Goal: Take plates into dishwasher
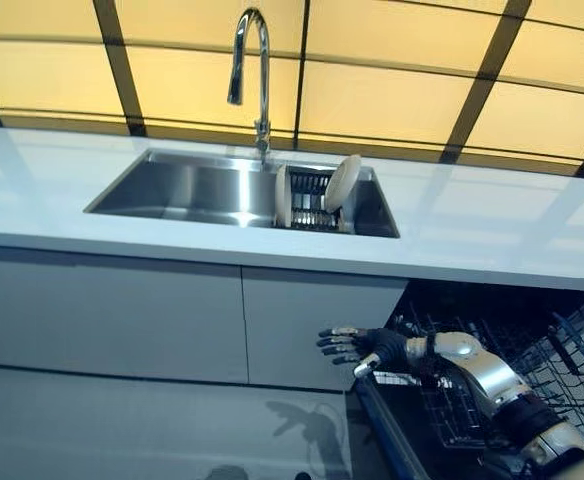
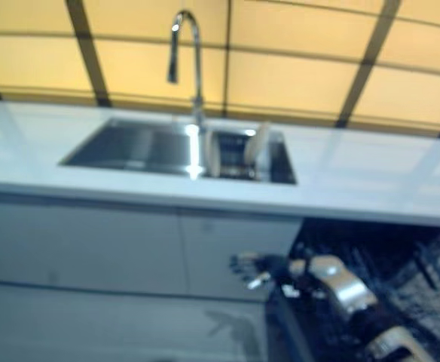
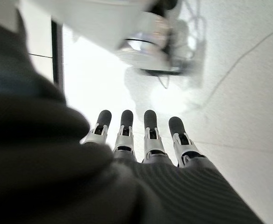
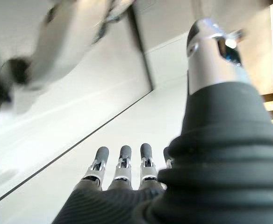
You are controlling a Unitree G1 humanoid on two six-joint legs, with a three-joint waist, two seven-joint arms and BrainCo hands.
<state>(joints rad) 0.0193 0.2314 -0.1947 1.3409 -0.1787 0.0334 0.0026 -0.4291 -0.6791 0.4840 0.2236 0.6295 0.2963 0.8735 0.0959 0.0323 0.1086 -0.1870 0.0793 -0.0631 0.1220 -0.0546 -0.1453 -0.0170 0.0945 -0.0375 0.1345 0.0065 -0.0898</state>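
Note:
Two white plates stand in a small dark rack [image 1: 310,203] at the right end of the steel sink [image 1: 187,190]: a round one [image 1: 342,181] leaning at the right and another [image 1: 283,196] on edge at the left. My right hand [image 1: 365,348] hangs well below them, in front of the cabinet doors, beside the pulled-out dishwasher rack [image 1: 457,400]. It is open and holds nothing; its straight fingers [image 4: 122,164] and thumb [image 4: 212,53] show in the right wrist view. My left hand [image 3: 150,135] appears only in its own wrist view, open and empty over the pale floor.
A tall curved faucet [image 1: 258,70] rises behind the sink. The white counter [image 1: 492,232] runs left and right, with grey cabinet doors [image 1: 172,310] below. The open dishwasher [image 1: 532,340] fills the lower right under the counter.

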